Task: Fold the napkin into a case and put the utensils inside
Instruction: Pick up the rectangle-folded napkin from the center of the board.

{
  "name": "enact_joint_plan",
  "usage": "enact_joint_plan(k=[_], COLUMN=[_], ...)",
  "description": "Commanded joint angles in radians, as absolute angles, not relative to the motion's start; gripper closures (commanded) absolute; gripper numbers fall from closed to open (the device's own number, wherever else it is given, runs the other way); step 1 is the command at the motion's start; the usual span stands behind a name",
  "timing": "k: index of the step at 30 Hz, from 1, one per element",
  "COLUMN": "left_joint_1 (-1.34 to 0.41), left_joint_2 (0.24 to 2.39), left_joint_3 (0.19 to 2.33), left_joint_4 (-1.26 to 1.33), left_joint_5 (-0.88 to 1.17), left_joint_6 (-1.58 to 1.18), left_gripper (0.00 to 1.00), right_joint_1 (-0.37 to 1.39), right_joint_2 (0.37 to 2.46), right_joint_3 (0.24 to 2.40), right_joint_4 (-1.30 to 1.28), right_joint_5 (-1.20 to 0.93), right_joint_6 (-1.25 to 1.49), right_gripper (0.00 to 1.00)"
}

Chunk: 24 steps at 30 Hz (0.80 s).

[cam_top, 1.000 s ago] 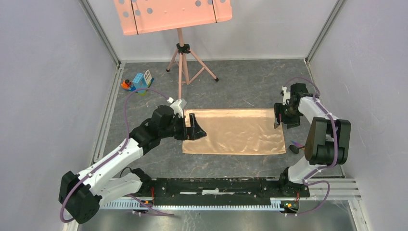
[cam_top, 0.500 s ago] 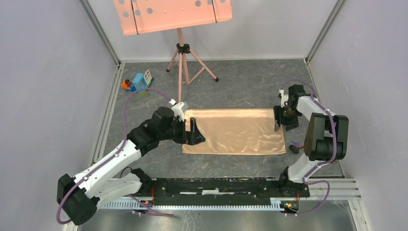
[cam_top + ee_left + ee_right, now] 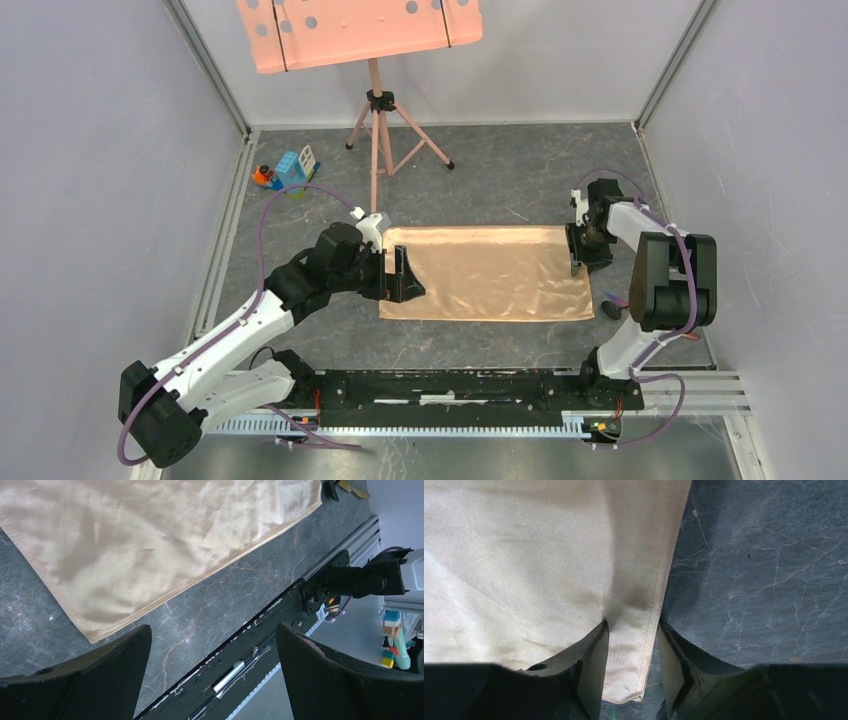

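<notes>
Only one napkin (image 3: 487, 272) lies spread, with two utensils (image 3: 612, 305) near its corner.

I look down on a dark grey marbled tabletop (image 3: 500, 170), boxed in by pale lilac walls (image 3: 90, 200) on three sides under soft, even light. At the back I see a pink music stand (image 3: 380, 100) with a perforated tray (image 3: 360, 35). A small toy block house (image 3: 292, 170) sits near the left wall.
</notes>
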<state>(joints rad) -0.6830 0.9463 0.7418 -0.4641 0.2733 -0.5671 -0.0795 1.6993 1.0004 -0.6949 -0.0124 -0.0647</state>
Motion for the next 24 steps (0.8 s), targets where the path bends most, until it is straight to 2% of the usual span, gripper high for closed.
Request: enact_joint_plan(k=[1, 4, 7, 11, 13, 19, 24], left_joint_1=[-0.684, -0.684, -0.684, -0.684, -0.685, -0.685, -0.684], left_joint_2=[0.944, 0.942, 0.942, 0.947, 0.951, 0.984, 1.005], left_joint_3=[0.792, 0.794, 0.793, 0.796, 0.795, 0.795, 0.795], left_joint_4=[-0.464, -0.473, -0.479, -0.483, -0.482, -0.473, -0.442], left_joint_5=[0.259, 0.255, 0.254, 0.258, 0.262, 0.283, 0.320], left_joint_6=[-0.504, -0.503, -0.501, -0.502, -0.502, -0.508, -0.536], left_gripper=[0.00, 0.00, 0.00, 0.00, 0.00, 0.00, 0.00], right_joint_1=[-0.052, -0.052, -0.052, -0.052, -0.051, -0.041, -0.033], right_joint_2=[1.753, 1.764, 1.776, 1.747, 1.723, 1.597, 1.540], right_joint_3=[0.933, 0.891, 0.853, 0.835, 0.844, 0.862, 0.870], right_joint_4=[-0.597, -0.559, -0.537, -0.509, -0.515, -0.555, -0.543], right_joint_5=[-0.043, -0.071, -0.045, -0.021, 0.016, 0.302, 0.405], right_joint_6=[-0.034, -0.043, -0.073, -0.081, -0.079, -0.050, -0.057], right_gripper=[0.56, 0.67, 0.84, 0.99, 1.00, 1.00, 1.00])
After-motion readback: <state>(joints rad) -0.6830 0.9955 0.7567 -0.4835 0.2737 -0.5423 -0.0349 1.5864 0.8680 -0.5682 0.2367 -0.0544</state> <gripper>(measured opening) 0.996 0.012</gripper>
